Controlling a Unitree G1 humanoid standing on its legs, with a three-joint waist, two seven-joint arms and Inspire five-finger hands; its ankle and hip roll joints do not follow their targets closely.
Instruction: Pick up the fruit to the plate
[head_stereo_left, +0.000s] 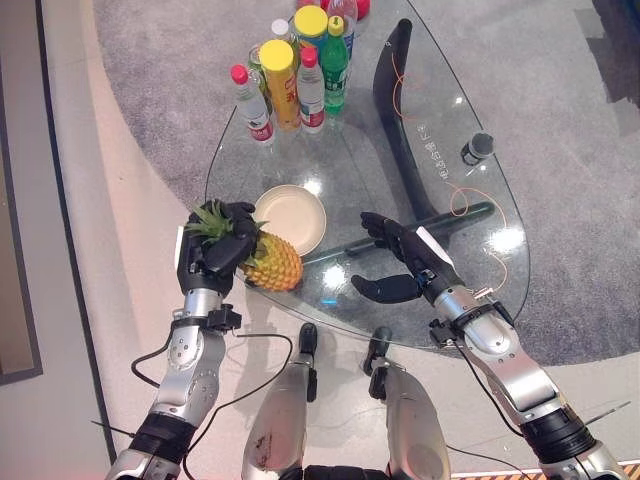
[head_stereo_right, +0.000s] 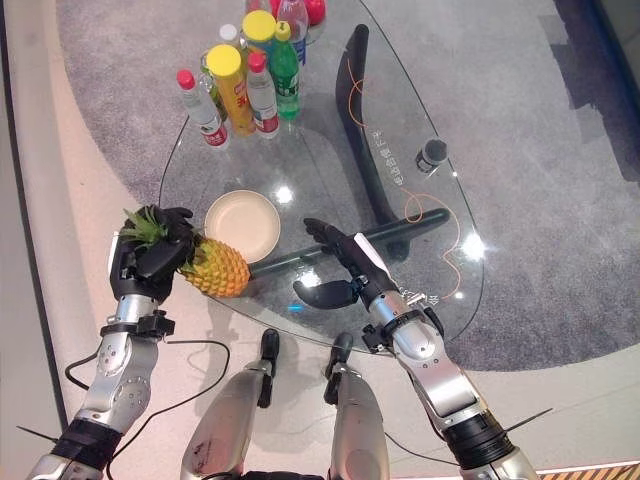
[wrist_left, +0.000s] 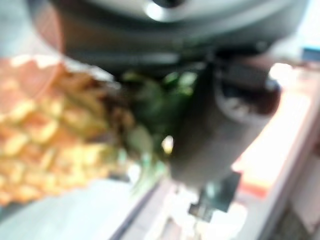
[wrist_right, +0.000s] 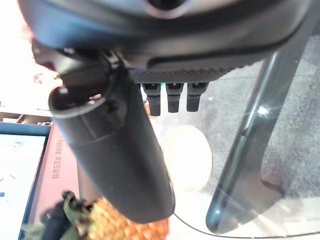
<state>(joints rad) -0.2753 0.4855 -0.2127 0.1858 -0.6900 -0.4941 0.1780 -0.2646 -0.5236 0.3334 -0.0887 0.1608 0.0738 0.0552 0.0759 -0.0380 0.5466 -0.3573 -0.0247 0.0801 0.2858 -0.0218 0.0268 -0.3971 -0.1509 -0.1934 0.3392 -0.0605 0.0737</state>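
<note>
I observed the oval glass table (head_stereo_left: 440, 90) carrying a cluster of plastic bottles (head_stereo_left: 296, 75) at its far end. My left hand (head_stereo_left: 215, 250) had its fingers curled round the leafy crown of the yellow pineapple (head_stereo_left: 272, 262), just beside the round cream plate (head_stereo_left: 291, 218). My right hand (head_stereo_left: 400, 262) hovered nearby, fingers straight, holding nothing.

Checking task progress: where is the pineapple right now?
The yellow pineapple is in the left hand, at the glass table's near-left edge, beside the round cream plate.
</note>
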